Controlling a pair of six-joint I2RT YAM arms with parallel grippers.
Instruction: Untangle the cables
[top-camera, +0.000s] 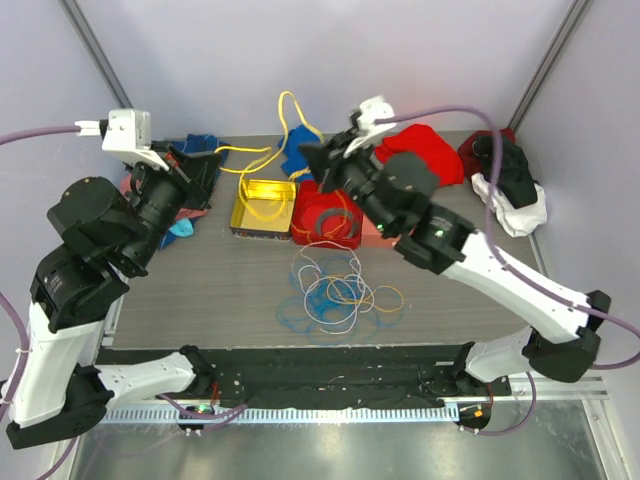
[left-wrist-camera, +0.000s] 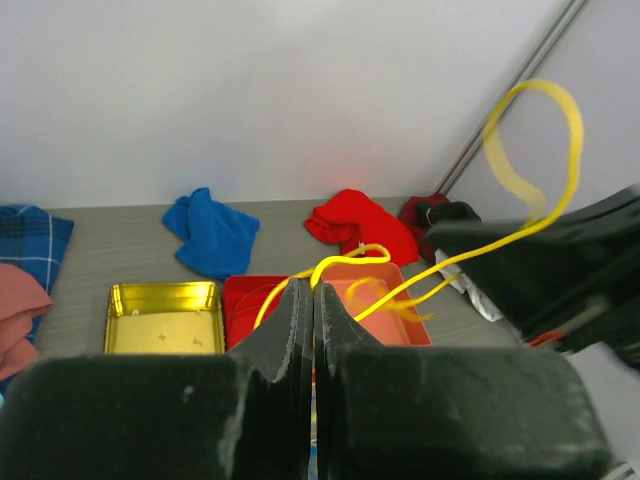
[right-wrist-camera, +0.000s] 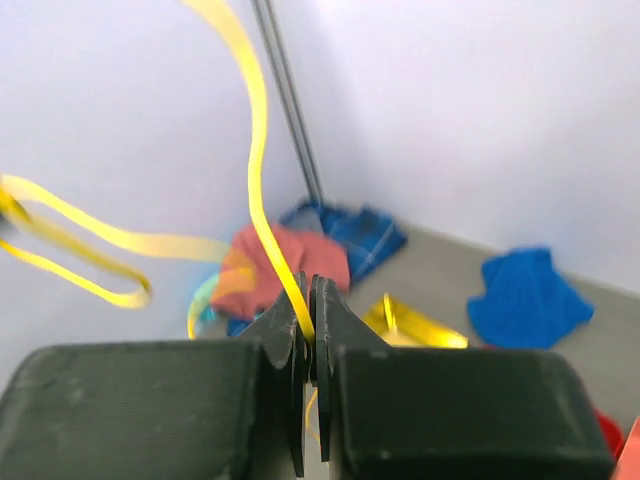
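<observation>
Above the far half of the table (top-camera: 200, 285), both arms hold the yellow cable (right-wrist-camera: 257, 120) off the surface. Left gripper (left-wrist-camera: 313, 292): jaws pressed together, cable leaving the tips. Right gripper (right-wrist-camera: 310, 295): jaws clamped on the same cable further along. Slack loops rise toward the far edge; one strand drops into the gold tray (top-camera: 238, 222). Two spaced grips probably serve to draw this cable clear of the rest. Other cables (white, blue, orange) lie as a tangle (top-camera: 335, 290) mid-table toward the near edge, untouched. Cannot tell whether the yellow one is fully free. Judgement: most of the task remains. Risk: slack snagging the tray.
</observation>
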